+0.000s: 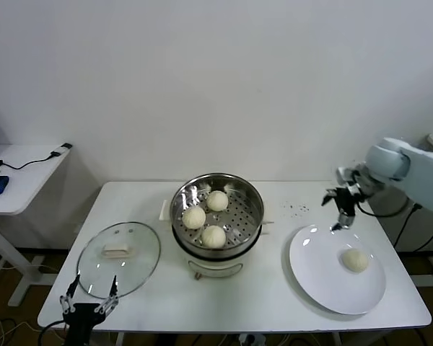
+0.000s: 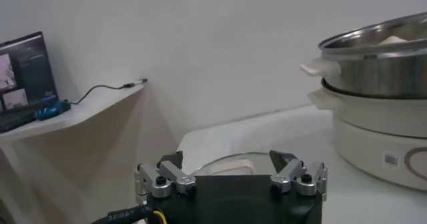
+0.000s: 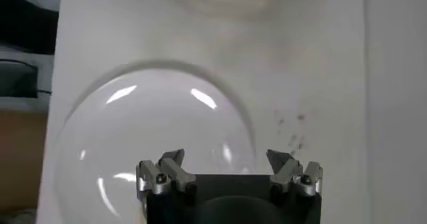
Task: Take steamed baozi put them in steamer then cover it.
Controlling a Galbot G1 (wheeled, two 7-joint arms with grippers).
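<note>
White wall backs a white worktop that fills the middle of the head view, with a small side desk off beyond its left edge. At the front left corner the left pincer hangs just off the worktop's front edge, fingers spread apart and holding nothing. Just behind it the cover lies flat, its rim near that front edge and its white handle up. Bare surface separates the cover from the steamer, which stands mid-worktop with three steamed baozi on its perforated tray. More open surface lies to the right, then a white plate reaching close to the front right edge, carrying the fourth bun. The right pincer hovers above the plate's far rim, fingers apart and empty.
</note>
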